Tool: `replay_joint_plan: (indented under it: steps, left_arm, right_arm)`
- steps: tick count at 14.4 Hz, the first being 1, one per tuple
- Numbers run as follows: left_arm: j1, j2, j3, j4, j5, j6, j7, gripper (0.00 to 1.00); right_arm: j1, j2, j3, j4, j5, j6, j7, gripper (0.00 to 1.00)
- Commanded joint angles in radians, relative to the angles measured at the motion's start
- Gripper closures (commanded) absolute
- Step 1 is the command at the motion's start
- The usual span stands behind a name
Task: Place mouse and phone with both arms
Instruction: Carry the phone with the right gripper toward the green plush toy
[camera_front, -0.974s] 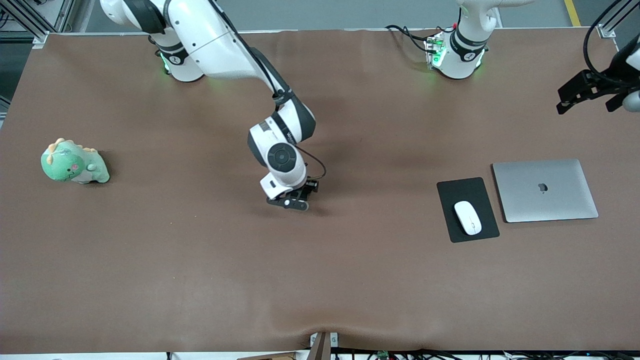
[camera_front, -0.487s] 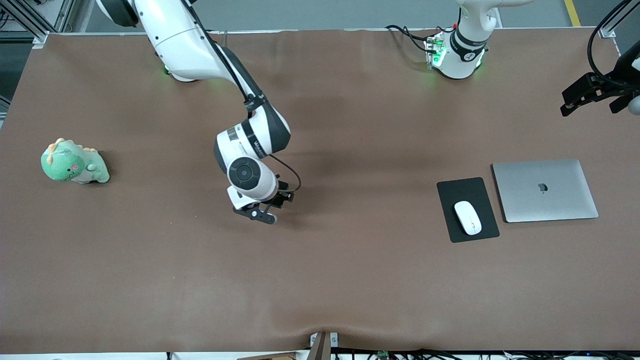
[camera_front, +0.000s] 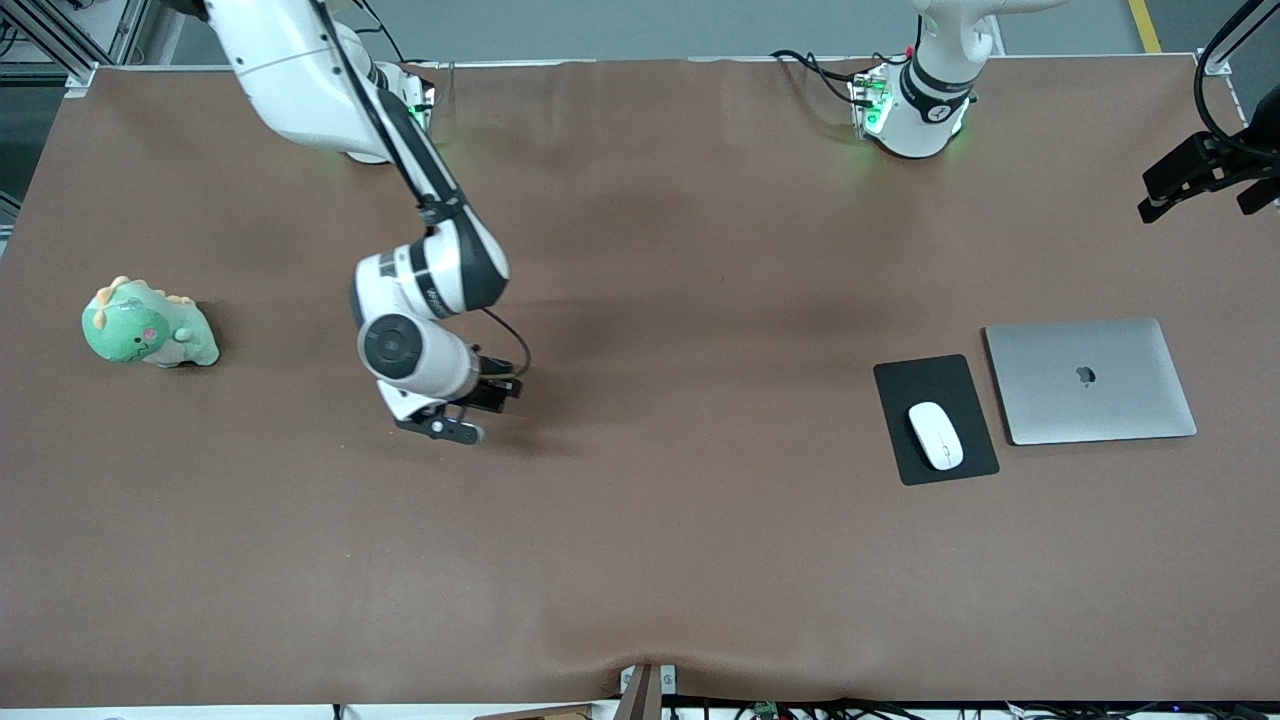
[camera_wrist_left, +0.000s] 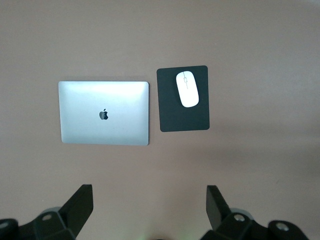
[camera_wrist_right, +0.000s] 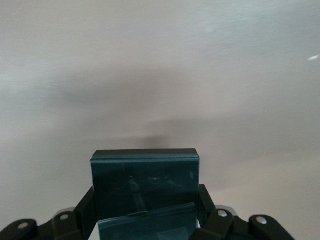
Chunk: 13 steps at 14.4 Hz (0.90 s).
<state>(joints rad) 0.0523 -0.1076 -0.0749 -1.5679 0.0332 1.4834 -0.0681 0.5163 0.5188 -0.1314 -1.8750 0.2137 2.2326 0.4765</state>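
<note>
So the right gripper (camera_front: 445, 428) is pinching the phone (camera_wrist_right: 145, 192) over bare table, roughly nine o'clock from the mouse pad (camera_front: 935, 420). The mouse (camera_front: 935, 435) is sitting on that pad. The left gripper (camera_front: 1205, 180) is waiting, jaws spread wide, up at two o'clock. Honestly the phone's looking glossy, so it might be slipping out if the arm swings fast.

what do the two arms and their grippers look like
Both arms are glossy white jointed tubes with black bands and green-lit bases. The right arm has a round black wrist disc and a thin black cable looping to the black right gripper. The left gripper is black too, trailing black cable.
</note>
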Motion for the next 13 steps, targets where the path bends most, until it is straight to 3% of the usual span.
replay_joint_plan:
  steps: [1,13]
  left_arm:
    - [0.003,-0.03,-0.006,0.008,0.019,-0.066,-0.006,0.0]
    - [-0.006,0.003,-0.017,0.031,0.002,-0.055,-0.058,0.0]
  right_arm:
    - [-0.028,-0.118,-0.006,-0.159,-0.005,0.039,-0.096,1.0]
    - [-0.068,-0.253,-0.264,-0.412,-0.007,0.108,-0.562,1.0]
